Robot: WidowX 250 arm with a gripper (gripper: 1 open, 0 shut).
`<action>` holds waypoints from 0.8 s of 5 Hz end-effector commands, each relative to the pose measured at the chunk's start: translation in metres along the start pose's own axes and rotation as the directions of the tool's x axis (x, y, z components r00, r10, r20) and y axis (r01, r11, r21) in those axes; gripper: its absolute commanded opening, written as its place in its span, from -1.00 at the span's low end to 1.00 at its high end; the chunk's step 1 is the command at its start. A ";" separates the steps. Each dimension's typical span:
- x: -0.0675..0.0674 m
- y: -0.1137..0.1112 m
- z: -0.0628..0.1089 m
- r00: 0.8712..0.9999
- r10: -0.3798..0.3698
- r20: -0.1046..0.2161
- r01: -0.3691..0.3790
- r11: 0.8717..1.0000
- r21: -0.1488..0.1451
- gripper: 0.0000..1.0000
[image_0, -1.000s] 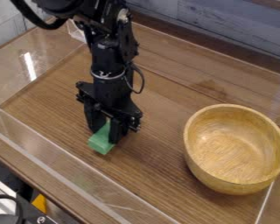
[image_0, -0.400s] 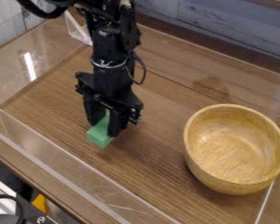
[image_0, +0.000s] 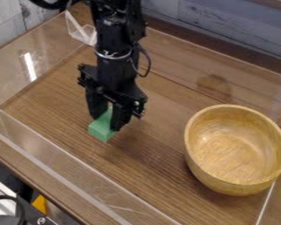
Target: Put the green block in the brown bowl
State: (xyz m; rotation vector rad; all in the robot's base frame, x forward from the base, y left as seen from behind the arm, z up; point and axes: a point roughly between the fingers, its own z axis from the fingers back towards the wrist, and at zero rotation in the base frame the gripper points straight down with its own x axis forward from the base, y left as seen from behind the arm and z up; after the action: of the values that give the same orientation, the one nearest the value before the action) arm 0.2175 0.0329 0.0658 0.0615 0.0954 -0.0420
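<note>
The green block (image_0: 101,132) is a bright green bar held flat, and its near end sticks out in front of the black fingers. My gripper (image_0: 109,123) points straight down at the left-centre of the wooden table and is shut on the block, one finger on each side. The block's underside hangs just above the tabletop. The brown bowl (image_0: 237,146), light tan wood with a thick rim, sits empty at the right, well apart from the gripper.
A clear plastic barrier (image_0: 61,171) runs along the front and left edges of the wood table (image_0: 167,97). A grey panelled wall (image_0: 225,22) stands behind. Black and yellow gear (image_0: 38,211) sits below the front edge.
The arm has risen and shifted slightly toward the back, carrying the green block up off the table. The bowl has not moved.
</note>
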 end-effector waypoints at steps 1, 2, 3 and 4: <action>0.008 0.001 0.021 0.998 -0.007 0.060 0.006 1.000 0.022 -1.00; 0.008 -0.001 0.027 0.998 -0.012 0.053 0.011 1.000 0.028 -1.00; 0.010 -0.006 0.039 0.998 -0.025 0.054 0.023 0.999 0.033 -1.00; 0.016 -0.025 0.053 0.996 -0.065 0.061 0.063 0.998 0.026 -1.00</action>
State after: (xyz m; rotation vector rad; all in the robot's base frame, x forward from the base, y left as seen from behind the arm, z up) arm 0.2300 0.0041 0.1010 0.0774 0.0956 -0.1181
